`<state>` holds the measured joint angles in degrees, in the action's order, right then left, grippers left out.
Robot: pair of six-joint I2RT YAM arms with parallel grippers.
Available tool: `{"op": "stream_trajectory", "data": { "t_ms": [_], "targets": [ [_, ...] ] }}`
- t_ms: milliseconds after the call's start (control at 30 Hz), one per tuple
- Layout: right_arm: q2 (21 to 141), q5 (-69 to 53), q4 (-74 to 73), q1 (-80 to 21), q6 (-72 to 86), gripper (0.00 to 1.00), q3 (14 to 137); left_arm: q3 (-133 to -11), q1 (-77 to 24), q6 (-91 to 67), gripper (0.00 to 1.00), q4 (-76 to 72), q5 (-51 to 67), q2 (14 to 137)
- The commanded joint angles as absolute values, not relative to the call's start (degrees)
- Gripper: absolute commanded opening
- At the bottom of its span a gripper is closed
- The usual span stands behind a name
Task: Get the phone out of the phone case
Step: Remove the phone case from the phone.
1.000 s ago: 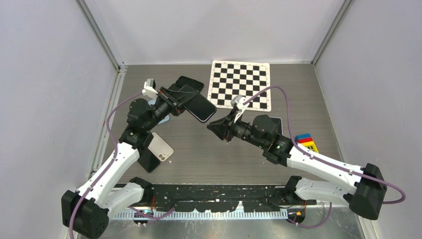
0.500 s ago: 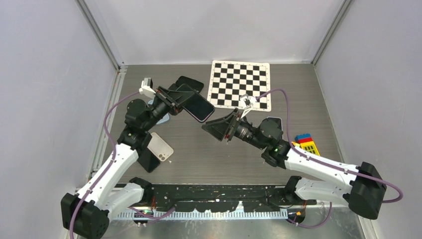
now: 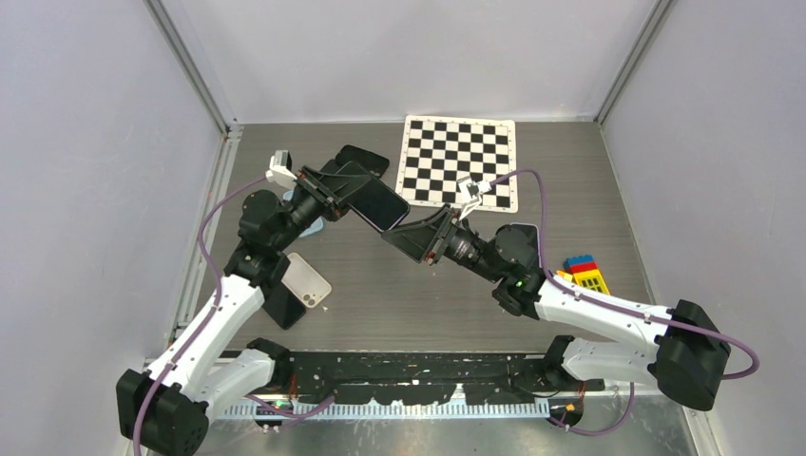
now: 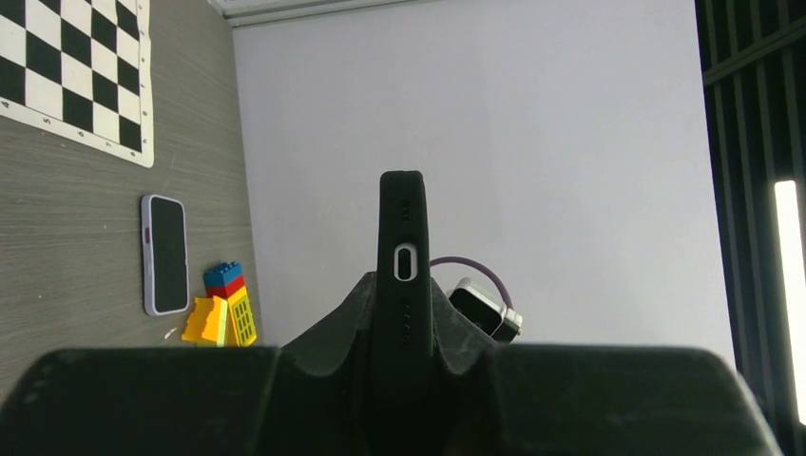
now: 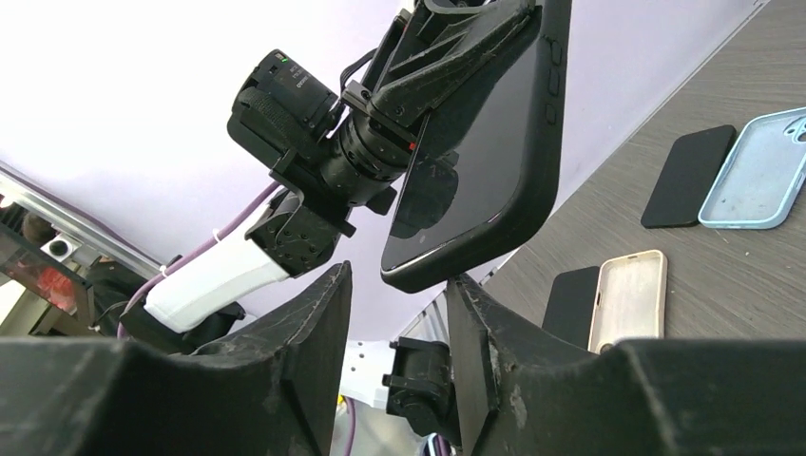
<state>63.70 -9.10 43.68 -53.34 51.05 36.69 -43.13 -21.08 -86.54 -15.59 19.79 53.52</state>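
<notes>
**Right gripper poised at the phone's free end**

Held clear of the counter near its far-left corner: phone (image 3: 380, 203), seated in a black phone case (image 5: 546, 123), clamped at one end by the left gripper (image 4: 401, 296), one finger on each flat face. Long axis slanting from that grip down toward the counter's middle, free end aimed at the right gripper (image 3: 393, 237). There, a partly open stance: fingers apart, nothing gripped, the case's lowest corner just above the gap between them and apparently not touching. Nearer that free end by far: the right gripper. Probably next: close on the case rim at that corner and peel it away from the phone. Risk of pinching rim and phone together, given so narrow a lip.
</notes>
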Motion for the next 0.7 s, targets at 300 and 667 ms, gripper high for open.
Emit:
{"op": "stream_trajectory", "data": {
  "t_ms": [300, 667],
  "targets": [
    [64.4, -8.2, 44.1, -53.2, 49.5, 0.26, 39.3, -43.8, -20.9, -89.2, 0.00, -21.1, 21.1, 51.4],
    [65.9, -3.2, 31.6, -53.2, 36.6, 0.12, 42.1, -44.4, -20.8, -92.0, 0.00, -18.9, 22.9, 51.6]
  ]
}}
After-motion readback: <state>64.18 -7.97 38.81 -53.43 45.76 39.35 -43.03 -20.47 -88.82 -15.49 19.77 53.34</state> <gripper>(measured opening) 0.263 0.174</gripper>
